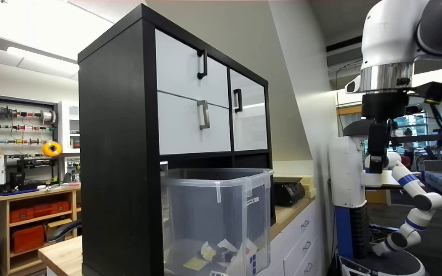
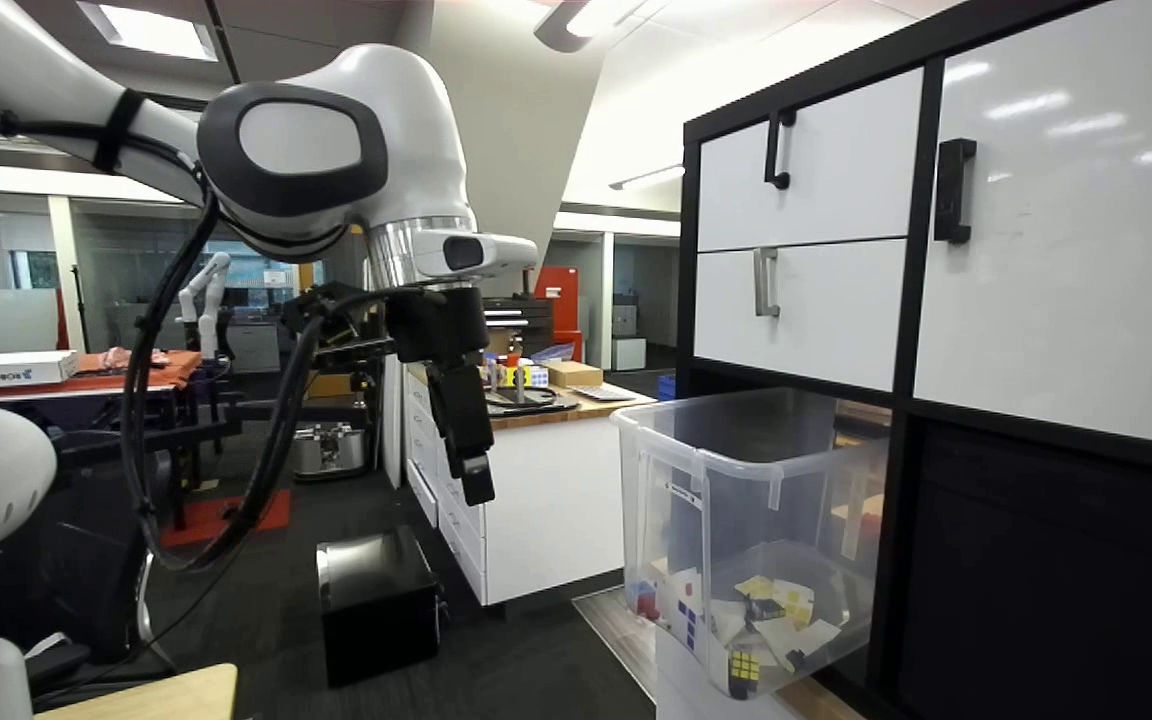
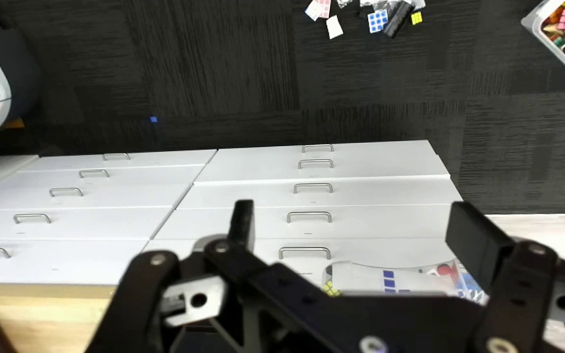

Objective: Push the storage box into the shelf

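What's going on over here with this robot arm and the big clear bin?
A robot arm is here to push the storage box into the shelf. At this moment it isn't handling anything: its gripper hangs open, apart from the box. The box, with pale pieces inside, looks partway into the opening below two white drawers, its front sticking out, so the push isn't finished.

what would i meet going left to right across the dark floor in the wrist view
Rounded grey-and-white object at the left edge → small blue piece → white scrap → white piece with blue squares → small yellow piece → open bin of mixed colourful bits, cut off by the right edge.
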Controlling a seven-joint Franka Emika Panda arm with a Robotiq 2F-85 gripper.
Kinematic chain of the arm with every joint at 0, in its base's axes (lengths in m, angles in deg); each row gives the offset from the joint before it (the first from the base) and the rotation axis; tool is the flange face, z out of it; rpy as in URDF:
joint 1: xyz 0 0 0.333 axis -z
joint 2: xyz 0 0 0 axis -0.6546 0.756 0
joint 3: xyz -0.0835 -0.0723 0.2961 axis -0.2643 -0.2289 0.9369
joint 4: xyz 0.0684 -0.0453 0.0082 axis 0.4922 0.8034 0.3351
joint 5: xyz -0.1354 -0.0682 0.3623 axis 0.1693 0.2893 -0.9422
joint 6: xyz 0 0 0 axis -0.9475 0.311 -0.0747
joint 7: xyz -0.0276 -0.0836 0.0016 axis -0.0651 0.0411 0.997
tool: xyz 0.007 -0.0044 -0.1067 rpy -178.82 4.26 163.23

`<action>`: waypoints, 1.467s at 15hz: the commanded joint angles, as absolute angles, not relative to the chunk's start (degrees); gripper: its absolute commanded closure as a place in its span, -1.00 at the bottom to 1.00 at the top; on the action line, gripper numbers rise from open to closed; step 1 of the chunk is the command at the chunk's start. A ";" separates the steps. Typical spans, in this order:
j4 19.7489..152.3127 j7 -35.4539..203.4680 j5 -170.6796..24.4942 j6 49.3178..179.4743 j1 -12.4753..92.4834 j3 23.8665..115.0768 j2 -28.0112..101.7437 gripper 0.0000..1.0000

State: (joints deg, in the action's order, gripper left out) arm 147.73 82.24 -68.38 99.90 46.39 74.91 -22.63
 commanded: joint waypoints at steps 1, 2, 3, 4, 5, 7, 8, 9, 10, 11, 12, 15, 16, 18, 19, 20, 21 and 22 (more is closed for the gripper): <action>149.14 80.14 -70.08 106.81 44.81 76.00 -19.99 -1.00; 149.25 80.01 -70.36 108.49 44.55 76.34 -19.14 -1.00; 149.32 79.92 -70.62 110.11 44.23 76.68 -18.15 -1.00; 149.35 79.79 -70.84 111.53 44.06 77.07 -17.32 -1.00; 149.27 79.76 -71.11 112.91 43.79 77.40 -16.29 -1.00; 149.00 79.68 -71.45 115.32 43.23 77.97 -14.46 -1.00; 148.83 79.47 -71.44 116.41 43.12 78.36 -13.46 -1.00; 148.58 79.14 -71.35 117.63 43.07 78.75 -12.39 -1.00; 148.27 78.89 -71.33 118.58 43.01 79.05 -11.34 -1.00; 148.07 78.72 -71.26 119.52 43.01 79.31 -10.50 -1.00; 147.85 78.62 -71.10 120.36 43.03 79.60 -9.68 -1.00; 147.13 77.60 -69.70 121.06 43.79 80.90 -7.99 -1.00; 148.23 80.02 -70.38 120.16 43.06 79.48 -9.55 -1.00; 147.85 79.37 -70.28 120.22 43.02 79.90 -8.75 -1.00; 147.77 79.23 -70.27 120.22 43.00 80.00 -8.62 -1.00; 147.74 79.18 -70.27 120.23 43.01 80.02 -8.62 -1.00; 147.71 79.16 -70.27 120.23 43.01 80.02 -8.62 -1.00; 147.70 79.15 -70.27 120.23 43.01 80.02 -8.62 -1.00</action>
